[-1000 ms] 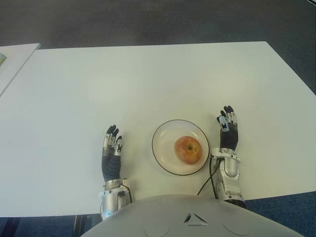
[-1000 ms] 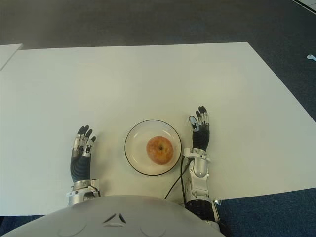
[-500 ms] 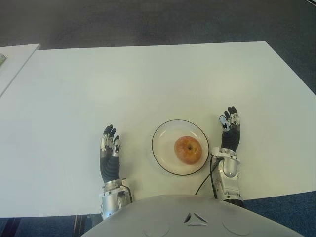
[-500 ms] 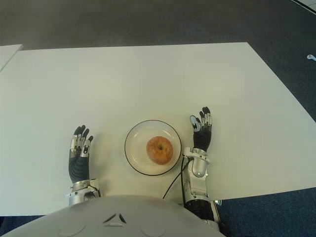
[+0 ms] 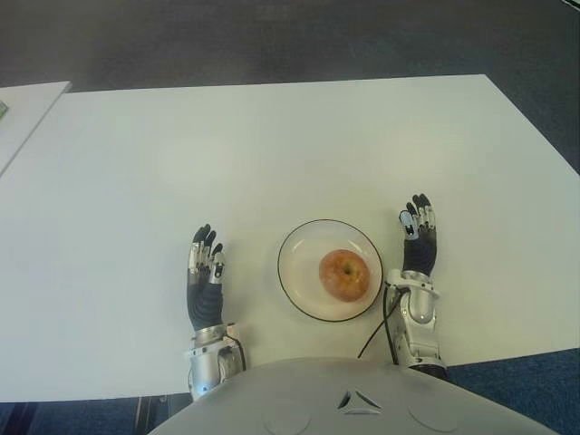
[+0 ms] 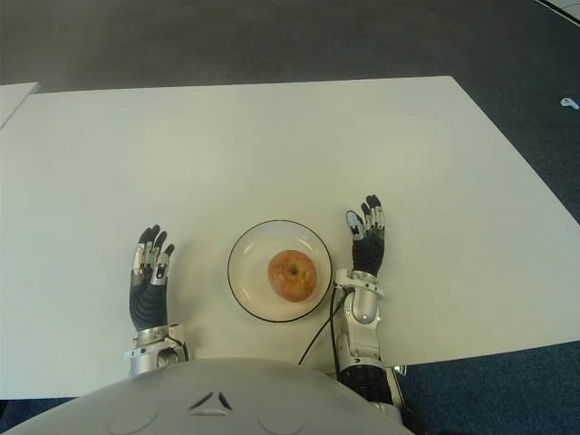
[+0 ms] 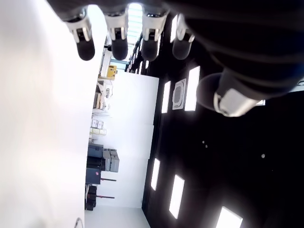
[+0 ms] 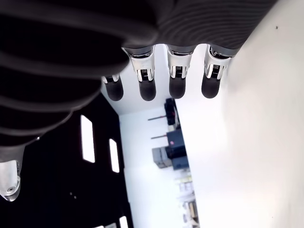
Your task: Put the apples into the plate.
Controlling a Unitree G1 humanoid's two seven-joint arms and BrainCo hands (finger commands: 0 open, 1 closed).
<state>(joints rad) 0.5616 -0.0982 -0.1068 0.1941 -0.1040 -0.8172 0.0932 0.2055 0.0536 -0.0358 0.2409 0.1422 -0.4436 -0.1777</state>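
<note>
One red-yellow apple [image 5: 344,274] lies in the round white plate [image 5: 299,249] with a dark rim, near the table's front edge. My right hand [image 5: 418,234] stands just right of the plate, fingers [image 8: 146,88] straight and spread, holding nothing. My left hand [image 5: 205,269] shows a short way left of the plate, fingers [image 7: 116,45] also extended and empty. Neither hand touches the apple or the plate.
The white table [image 5: 272,145] stretches wide behind and to both sides of the plate. A second white surface [image 5: 23,109] adjoins it at the far left. Dark carpet [image 5: 544,54] lies beyond the table's edges.
Both hands shifted only slightly, staying beside the plate with fingers extended. The apple and plate have not moved.
</note>
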